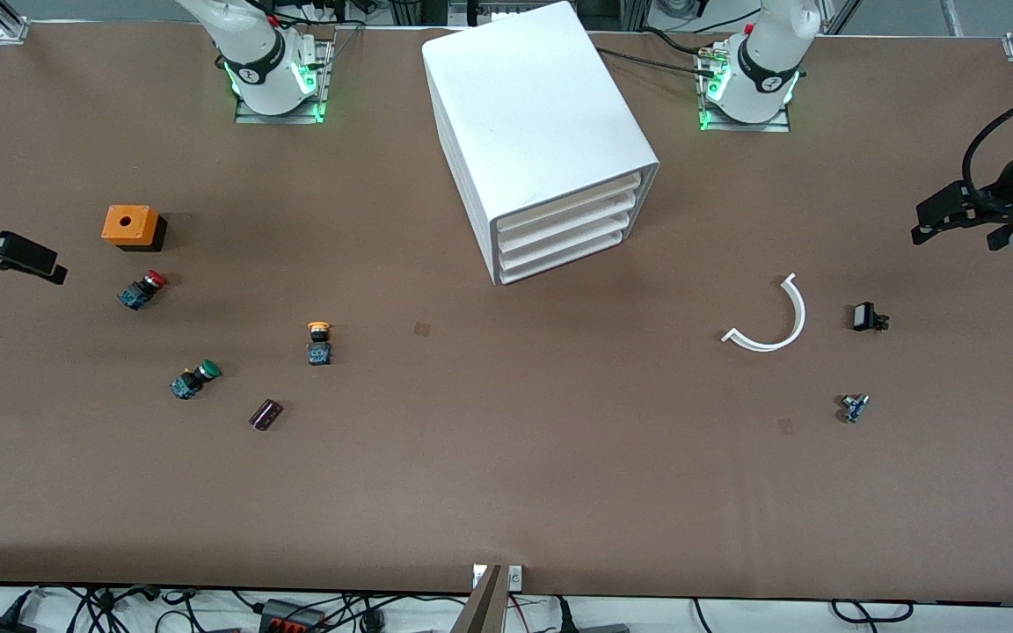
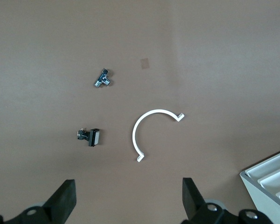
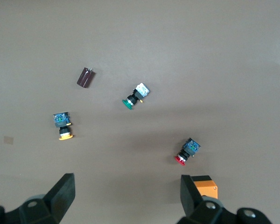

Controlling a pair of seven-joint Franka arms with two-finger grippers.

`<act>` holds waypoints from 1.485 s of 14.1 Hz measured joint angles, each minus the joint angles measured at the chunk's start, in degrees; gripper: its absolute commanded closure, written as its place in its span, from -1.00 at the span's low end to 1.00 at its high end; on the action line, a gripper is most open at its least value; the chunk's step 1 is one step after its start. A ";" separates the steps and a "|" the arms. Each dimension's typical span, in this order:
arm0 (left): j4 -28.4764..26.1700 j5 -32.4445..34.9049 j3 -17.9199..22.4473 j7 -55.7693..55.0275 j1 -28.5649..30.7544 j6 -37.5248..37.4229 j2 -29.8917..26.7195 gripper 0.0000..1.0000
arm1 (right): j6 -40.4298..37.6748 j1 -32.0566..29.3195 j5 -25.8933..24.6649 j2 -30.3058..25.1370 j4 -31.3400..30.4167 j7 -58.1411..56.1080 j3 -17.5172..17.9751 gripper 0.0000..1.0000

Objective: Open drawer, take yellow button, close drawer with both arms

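Observation:
The white cabinet point(image 1: 537, 132) stands at the middle of the table, between the two arm bases. Its uppermost drawer point(image 1: 570, 199) is shut, like the three below it. One corner of the cabinet shows in the left wrist view point(image 2: 270, 179). The orange-yellow-capped button point(image 1: 319, 343) lies on the table toward the right arm's end, nearer the front camera than the cabinet; it also shows in the right wrist view point(image 3: 62, 126). My right gripper point(image 1: 51, 265) point(image 3: 128, 191) is open and empty over the right arm's end. My left gripper point(image 1: 924, 224) point(image 2: 129, 196) is open and empty over the left arm's end.
Toward the right arm's end lie an orange box point(image 1: 129, 226), a red-capped button point(image 1: 142, 289), a green-capped button point(image 1: 194, 379) and a dark cylinder point(image 1: 266, 414). Toward the left arm's end lie a white curved strip point(image 1: 775, 321), a small black part point(image 1: 867, 317) and a small metal part point(image 1: 855, 407).

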 measured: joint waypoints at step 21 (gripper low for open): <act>0.45 0.00 -1.28 0.08 0.00 -0.06 0.00 -1.00 | -0.29 0.00 -0.12 -4.66 -5.96 -2.23 0.40 -1.00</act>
